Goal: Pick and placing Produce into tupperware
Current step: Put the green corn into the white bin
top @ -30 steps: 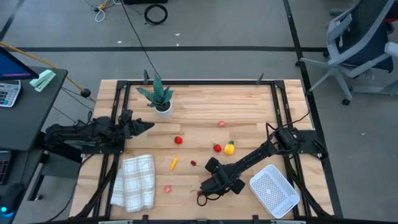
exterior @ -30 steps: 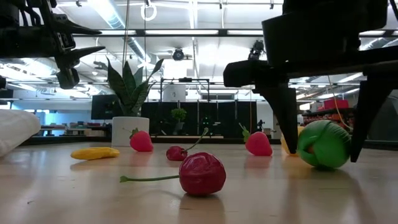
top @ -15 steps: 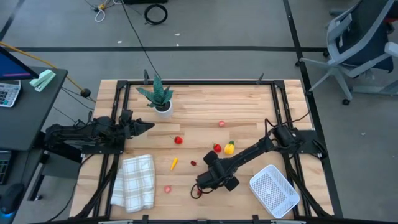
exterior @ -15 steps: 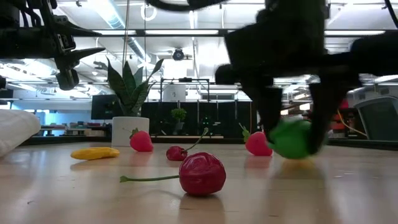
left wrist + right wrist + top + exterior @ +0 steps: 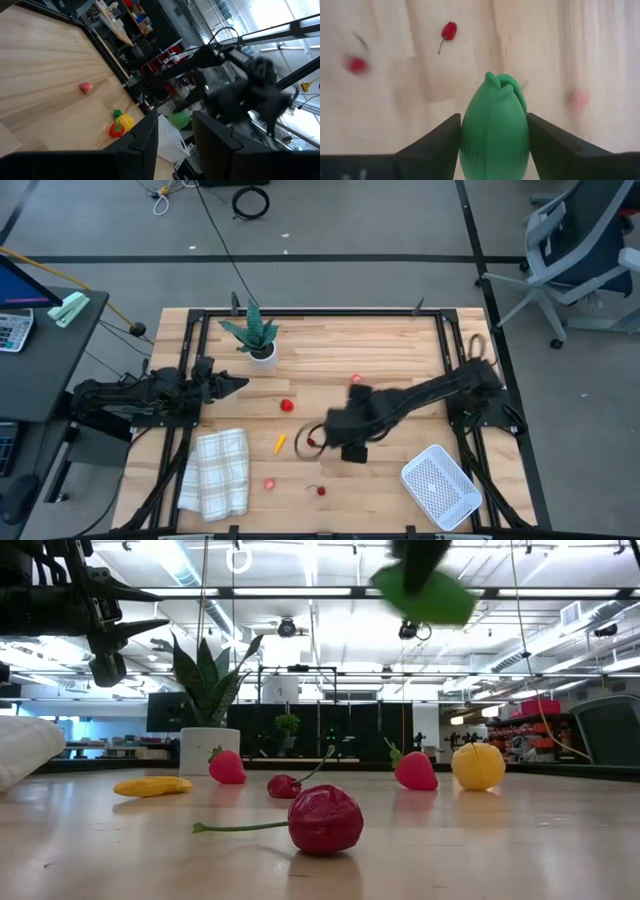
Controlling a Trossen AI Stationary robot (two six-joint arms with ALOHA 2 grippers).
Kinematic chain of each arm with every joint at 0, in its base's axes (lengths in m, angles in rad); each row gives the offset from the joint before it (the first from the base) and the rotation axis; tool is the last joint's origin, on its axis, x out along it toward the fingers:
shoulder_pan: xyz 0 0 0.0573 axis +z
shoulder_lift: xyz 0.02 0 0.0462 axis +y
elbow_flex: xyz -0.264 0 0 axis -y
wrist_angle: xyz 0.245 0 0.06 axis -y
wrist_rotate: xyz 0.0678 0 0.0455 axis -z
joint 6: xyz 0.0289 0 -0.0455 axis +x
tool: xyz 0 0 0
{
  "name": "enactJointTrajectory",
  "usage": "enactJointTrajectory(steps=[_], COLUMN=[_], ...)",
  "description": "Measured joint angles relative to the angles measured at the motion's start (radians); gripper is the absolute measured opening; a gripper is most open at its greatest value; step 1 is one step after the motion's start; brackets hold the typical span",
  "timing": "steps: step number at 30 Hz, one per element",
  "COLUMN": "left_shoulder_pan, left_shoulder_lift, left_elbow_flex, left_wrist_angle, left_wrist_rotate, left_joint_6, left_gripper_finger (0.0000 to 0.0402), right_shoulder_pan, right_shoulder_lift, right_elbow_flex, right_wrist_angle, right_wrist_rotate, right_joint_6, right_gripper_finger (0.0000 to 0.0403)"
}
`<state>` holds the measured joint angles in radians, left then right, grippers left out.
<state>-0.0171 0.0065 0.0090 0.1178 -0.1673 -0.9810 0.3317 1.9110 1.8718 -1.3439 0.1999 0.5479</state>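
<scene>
Right wrist view: right tool (image 5: 493,137) clamps the green produce (image 5: 494,127) above the tabletop (image 5: 420,110); left tool (image 5: 175,131) slightly parted.

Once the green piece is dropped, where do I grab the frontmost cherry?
Take the cherry by its round red body, straight down from above, closing across the stem line: the thin stem lies flat to one side and nothing crowds it.

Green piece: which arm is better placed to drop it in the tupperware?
Right. The right gripper already grips the green piece above the table, and the tupperware lies on its side. The left gripper waits across the table.
</scene>
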Motion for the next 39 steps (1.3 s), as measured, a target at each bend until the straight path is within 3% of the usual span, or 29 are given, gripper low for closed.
enactJointTrajectory(steps=[3, 5, 10, 16, 22, 26, 39], left_shoulder_pan=[0.0, 0.0, 0.0, 0.0, 0.001, 0.0, 0.0], left_shoulder_lift=[0.0, 0.0, 0.0, 0.0, 0.0, 0.0, 0.0], left_elbow_flex=[0.0, 0.0, 0.0, 0.0, 0.0, 0.0, 0.0], left_wrist_angle=[-0.004, -0.008, -0.021, -0.031, -0.043, -0.043, -0.044], left_wrist_rotate=[0.0, 0.0, 0.0, 0.0, 0.0, 0.0, 0.0], left_joint_6=[0.008, 0.027, 0.035, 0.034, 0.034, 0.031, 0.023], left_gripper_finger=[0.0129, 0.0132, 0.0134, 0.0127, 0.0131, 0.0134, 0.013], right_shoulder_pan=[0.015, 0.052, 0.186, 0.344, 0.423, 0.46, 0.504], right_shoulder_lift=[-0.09, -0.14, -0.216, -0.202, -0.175, -0.172, -0.186], right_elbow_flex=[-0.022, -0.031, -0.031, -0.032, -0.127, -0.254, -0.689], right_wrist_angle=[-0.002, -0.005, -0.058, -0.233, -0.168, -0.104, 0.361], right_wrist_rotate=[-0.134, -0.169, -0.173, -0.175, -0.193, -0.313, -0.349], right_joint_6=[0.255, 0.374, 0.624, 0.942, 1.14, 1.224, 1.37], right_gripper_finger=[0.0213, 0.0212, 0.021, 0.0212, 0.0211, 0.0213, 0.022])
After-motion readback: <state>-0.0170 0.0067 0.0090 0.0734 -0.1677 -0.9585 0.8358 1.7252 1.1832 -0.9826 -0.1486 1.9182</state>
